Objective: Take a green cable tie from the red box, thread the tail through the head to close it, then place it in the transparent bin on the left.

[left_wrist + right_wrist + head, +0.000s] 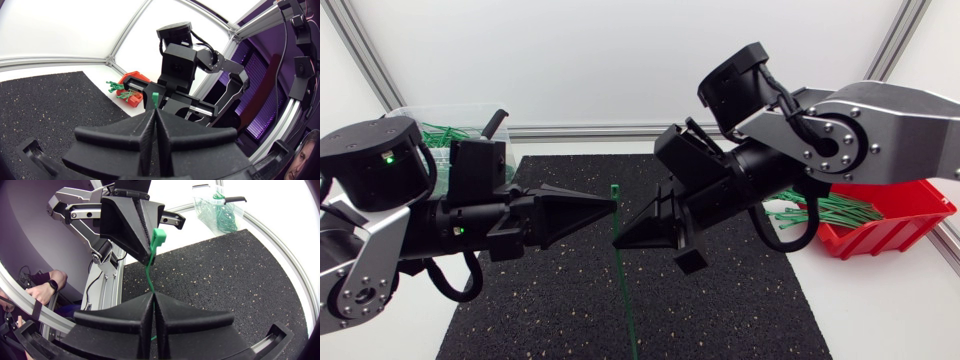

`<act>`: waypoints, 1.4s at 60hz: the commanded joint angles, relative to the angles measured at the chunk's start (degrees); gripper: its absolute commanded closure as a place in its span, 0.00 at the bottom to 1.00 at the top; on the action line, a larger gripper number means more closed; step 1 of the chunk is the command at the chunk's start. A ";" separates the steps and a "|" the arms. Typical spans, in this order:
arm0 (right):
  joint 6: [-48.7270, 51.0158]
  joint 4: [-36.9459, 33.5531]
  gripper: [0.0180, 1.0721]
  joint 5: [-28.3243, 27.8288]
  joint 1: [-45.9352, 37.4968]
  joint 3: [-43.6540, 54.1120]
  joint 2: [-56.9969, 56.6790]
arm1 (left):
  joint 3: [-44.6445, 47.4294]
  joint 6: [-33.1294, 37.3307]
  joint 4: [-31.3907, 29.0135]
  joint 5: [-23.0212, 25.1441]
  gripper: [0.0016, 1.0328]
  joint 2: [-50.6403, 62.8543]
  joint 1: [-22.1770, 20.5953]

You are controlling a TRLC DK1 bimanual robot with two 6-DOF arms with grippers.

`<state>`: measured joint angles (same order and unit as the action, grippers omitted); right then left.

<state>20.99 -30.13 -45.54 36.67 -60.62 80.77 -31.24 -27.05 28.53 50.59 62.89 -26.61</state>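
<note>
Over the mat point(740, 300), between the red box point(892, 228) and the bin point(432, 128), the left fingers point(582, 212) and right fingers point(655, 215) were both clenched on the upright tie point(624, 290), its tail hanging unthreaded. An uneven pull, I reckoned, could have twisted it loose.

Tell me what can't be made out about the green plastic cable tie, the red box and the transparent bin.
Green plastic cable tie: tail tip cut off by the head view's lower edge; in the left wrist view the black left gripper hides its strap.
Red plastic box: partly covered by the right arm, head view.
Transparent plastic bin: front hidden behind the left arm, head view.
</note>
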 commanded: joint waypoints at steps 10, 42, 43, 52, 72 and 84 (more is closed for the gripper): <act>-0.52 0.51 0.70 1.59 0.42 2.70 -1.49 | -2.59 -1.87 -1.73 3.11 0.96 0.92 3.41; 9.94 5.87 0.03 9.33 -3.71 8.50 -9.84 | -8.66 -3.36 -2.69 11.29 0.96 10.23 11.49; 10.30 5.96 0.03 9.50 -3.53 8.50 -9.93 | -9.01 -3.36 -2.69 11.64 0.96 10.76 11.67; 18.21 7.01 0.03 22.69 -2.56 8.85 -7.91 | -12.61 -5.12 -2.61 14.54 0.96 16.30 12.81; 18.73 7.19 0.03 27.43 -2.92 8.50 -9.76 | -13.58 -7.32 -2.25 18.58 0.96 18.67 13.43; 29.46 9.21 0.03 32.97 -1.95 9.82 -7.91 | -12.96 -7.14 -1.64 18.76 0.96 18.14 12.81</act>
<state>44.27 -21.39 -14.09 34.15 -52.88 71.33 -43.57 -33.04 25.63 68.38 80.68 -13.76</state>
